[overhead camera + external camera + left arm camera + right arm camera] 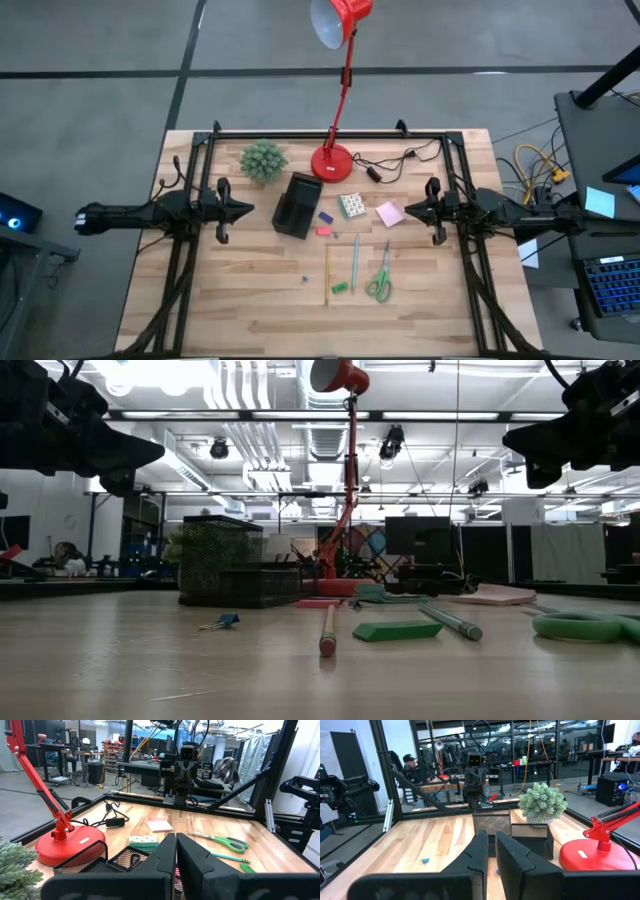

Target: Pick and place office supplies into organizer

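My left gripper [222, 210] and right gripper [434, 210] hang at the frame's middle left and middle right, each with bare surface [240, 290] below it. Between them, centre frame, stands the organizer [297, 204], with the plant [264, 159] and red lamp [333, 160] just above it, and the lamp's arm leaning overhead. Scissors [380, 280], a pen [354, 262] and a pencil [327, 275] lie flat at lower centre. The lower left corner is open.

pale wood-plank table [250, 290] (matt), black wire-mesh organizer [297, 205], glossy red lamp base [332, 162], matt dark fingers [162, 857]
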Controlling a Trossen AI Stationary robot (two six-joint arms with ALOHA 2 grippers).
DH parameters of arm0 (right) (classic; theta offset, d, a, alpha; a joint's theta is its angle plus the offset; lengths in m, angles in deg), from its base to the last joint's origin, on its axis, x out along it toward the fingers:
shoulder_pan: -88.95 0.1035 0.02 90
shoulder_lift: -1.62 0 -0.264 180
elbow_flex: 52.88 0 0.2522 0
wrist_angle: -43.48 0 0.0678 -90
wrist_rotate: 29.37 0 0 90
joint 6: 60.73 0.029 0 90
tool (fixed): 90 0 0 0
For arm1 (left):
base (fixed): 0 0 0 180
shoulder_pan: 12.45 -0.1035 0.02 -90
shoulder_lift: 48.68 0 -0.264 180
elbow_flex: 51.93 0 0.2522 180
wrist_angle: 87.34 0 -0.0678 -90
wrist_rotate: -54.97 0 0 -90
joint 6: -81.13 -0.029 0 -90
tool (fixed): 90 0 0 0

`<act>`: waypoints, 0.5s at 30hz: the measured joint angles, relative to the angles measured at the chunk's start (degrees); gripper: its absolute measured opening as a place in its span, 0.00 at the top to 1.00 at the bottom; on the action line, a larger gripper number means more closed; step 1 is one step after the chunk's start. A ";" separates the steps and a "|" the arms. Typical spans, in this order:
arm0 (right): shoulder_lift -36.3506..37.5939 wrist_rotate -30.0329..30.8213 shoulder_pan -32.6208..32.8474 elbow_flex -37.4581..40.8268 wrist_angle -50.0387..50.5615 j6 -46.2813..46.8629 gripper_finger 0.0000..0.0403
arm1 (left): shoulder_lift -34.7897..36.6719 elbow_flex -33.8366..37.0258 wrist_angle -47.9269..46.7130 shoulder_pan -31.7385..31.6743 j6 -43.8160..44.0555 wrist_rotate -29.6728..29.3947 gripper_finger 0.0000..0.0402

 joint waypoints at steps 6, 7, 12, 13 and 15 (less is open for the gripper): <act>0.02 0.00 0.01 0.00 0.00 0.02 0.93 | 0.00 0.00 0.12 -0.02 -3.58 -0.04 1.00; 0.02 -0.02 -0.02 0.00 0.00 0.00 0.93 | 0.00 0.00 0.13 -0.02 -6.14 -0.02 1.00; 0.01 0.00 -0.02 0.00 0.00 0.00 0.93 | -0.20 0.00 -0.02 -0.02 -10.64 -0.02 1.00; 0.02 0.00 -0.02 0.00 0.00 0.01 0.93 | -0.13 0.00 -0.02 0.00 -10.62 -0.02 1.00; 0.01 -0.01 -0.01 0.00 0.00 0.02 0.93 | -0.09 0.00 0.07 -0.02 -10.60 -0.02 1.00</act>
